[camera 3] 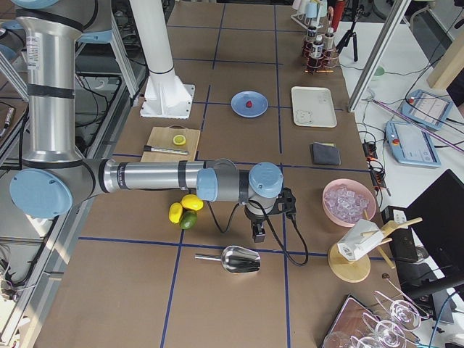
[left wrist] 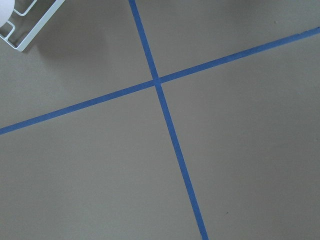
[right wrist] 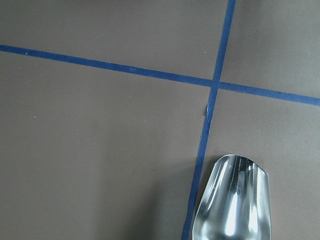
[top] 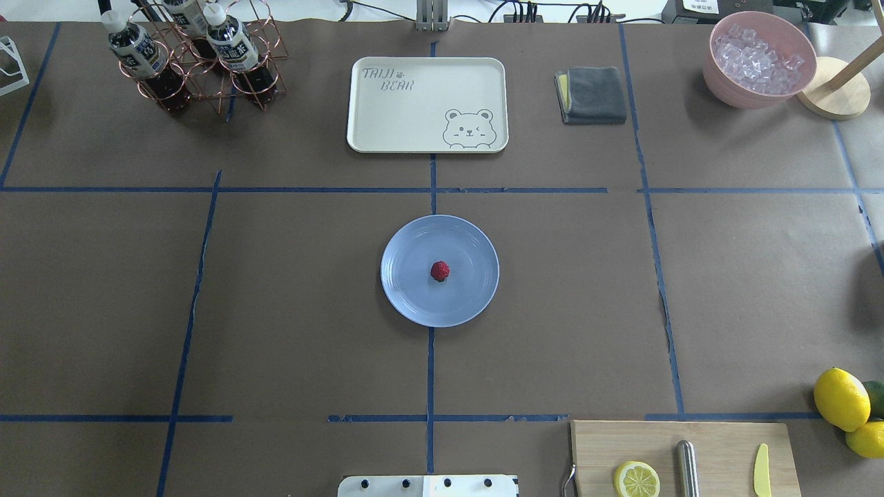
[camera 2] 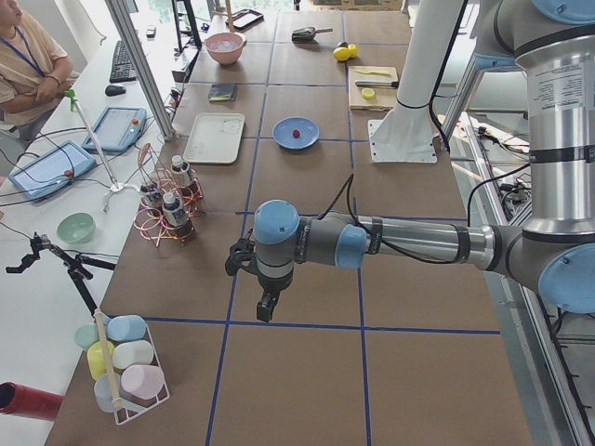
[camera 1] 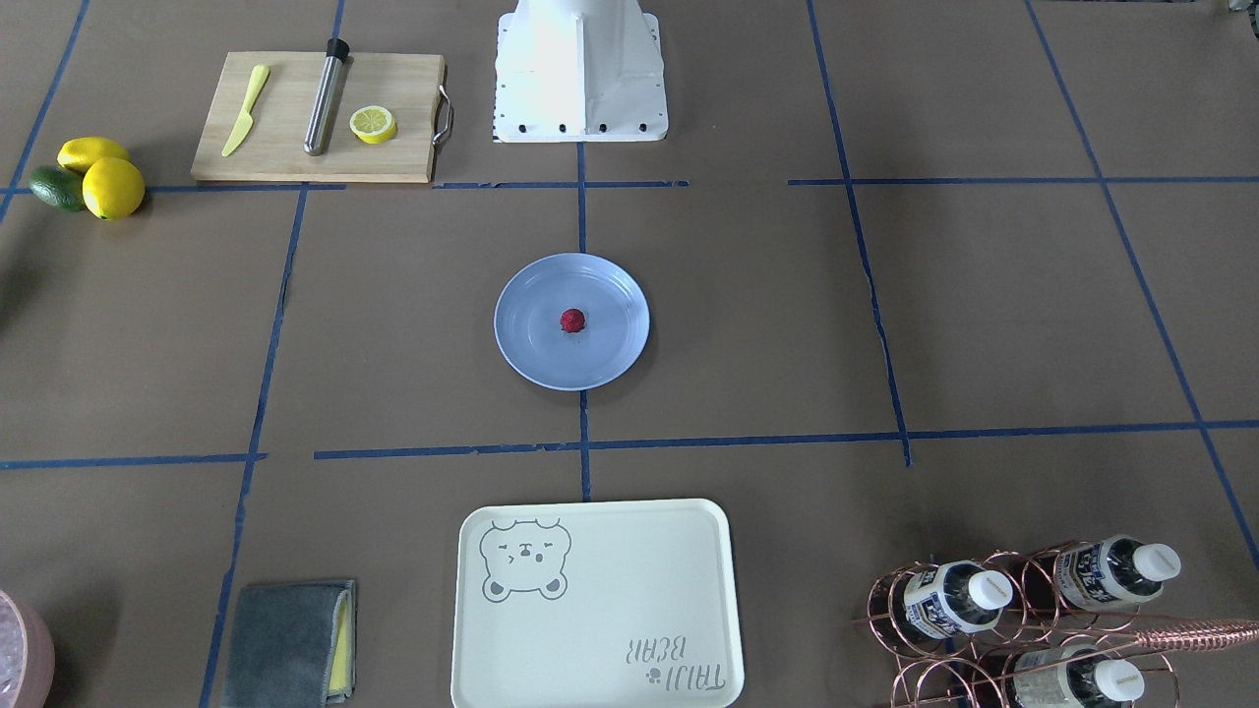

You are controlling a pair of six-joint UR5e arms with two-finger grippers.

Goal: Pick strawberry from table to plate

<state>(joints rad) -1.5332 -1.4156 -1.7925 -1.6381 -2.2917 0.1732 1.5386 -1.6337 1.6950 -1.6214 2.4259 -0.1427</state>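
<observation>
The frame is filled by the table (left wrist: 240,150), a flat brown paper-like surface. Two blue tape lines are laid on it. One line (left wrist: 178,155) is run from the top edge near 12 o'clock down to the bottom edge near 5 o'clock. The other line (left wrist: 75,108) is run from the left edge near 8 o'clock up to the right edge near 2 o'clock. The crossing (left wrist: 156,81) is located slightly above centre, toward 12 o'clock. Between 10 and 11 o'clock, part of a white wire frame (left wrist: 44,24) is shown, cut off by the picture edges. A soft shadow is cast on the surface beside it. A pale rounded item (left wrist: 4,12) is partly seen inside the frame and cannot be identified.
</observation>
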